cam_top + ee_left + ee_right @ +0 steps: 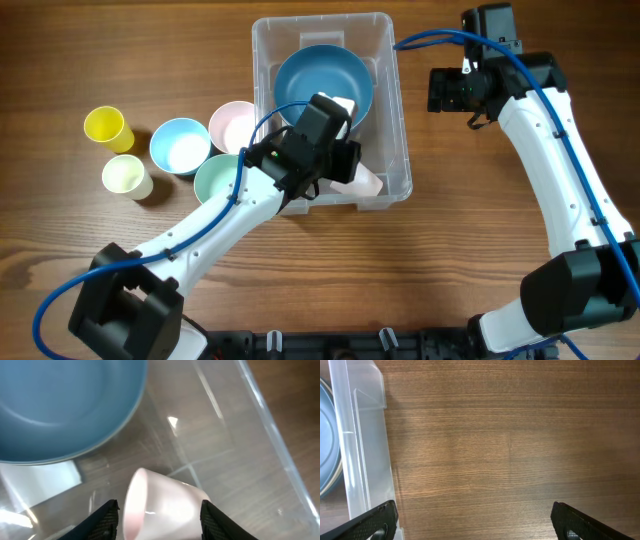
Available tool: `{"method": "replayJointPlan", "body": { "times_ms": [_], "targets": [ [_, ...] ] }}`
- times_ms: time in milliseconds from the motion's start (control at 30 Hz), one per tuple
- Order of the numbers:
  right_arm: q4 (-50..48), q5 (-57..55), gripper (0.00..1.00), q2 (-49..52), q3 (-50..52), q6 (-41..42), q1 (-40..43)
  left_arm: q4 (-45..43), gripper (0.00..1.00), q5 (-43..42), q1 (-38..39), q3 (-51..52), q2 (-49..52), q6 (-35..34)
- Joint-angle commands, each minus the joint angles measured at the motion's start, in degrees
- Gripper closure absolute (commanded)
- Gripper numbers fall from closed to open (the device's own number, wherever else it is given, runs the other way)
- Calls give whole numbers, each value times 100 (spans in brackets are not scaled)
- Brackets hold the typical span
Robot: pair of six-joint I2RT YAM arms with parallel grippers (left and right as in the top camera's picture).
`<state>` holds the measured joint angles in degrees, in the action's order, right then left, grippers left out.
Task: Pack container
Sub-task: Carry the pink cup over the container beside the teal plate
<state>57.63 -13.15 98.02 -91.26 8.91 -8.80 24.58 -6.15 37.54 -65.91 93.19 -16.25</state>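
The clear plastic rectangular container (390,130) rests on the wooden bench (420,270). Inside it, under the part-open left claw (160,508), is a pale pink plastic cup (172,502) lying on its side. Move down to the cup and close on it. The right claw (474,510), spread and empty, hovers outside the container.

Overhead, close wrists: shared container (398,110), seemingly.

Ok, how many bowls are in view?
4: blue bowl inside the container; pink bowl, light blue bowl and green bowl on the table left of it. The left arm may hide more.
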Motion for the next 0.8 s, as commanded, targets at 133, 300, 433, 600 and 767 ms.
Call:
{"method": "replayJointPlan", "body": {
  "times_ms": [133,300,433,600,767],
  "targets": [
    [-20,-96,0,-122,-26,-37,0,267,46,-391,-37,-63,164,452],
    [-20,-96,0,-122,-26,-37,0,332,48,-640,-120,-63,361,586],
    [-20,-96,0,-122,-26,-35,0,310,49,-822,-188,-63,411,695],
    [-20,-96,0,-122,-26,-37,0,313,54,-894,-243,-63,413,710],
    [-20,-96,0,-122,-26,-37,0,306,54,-990,-243,-63,509,739]
  ]
}}
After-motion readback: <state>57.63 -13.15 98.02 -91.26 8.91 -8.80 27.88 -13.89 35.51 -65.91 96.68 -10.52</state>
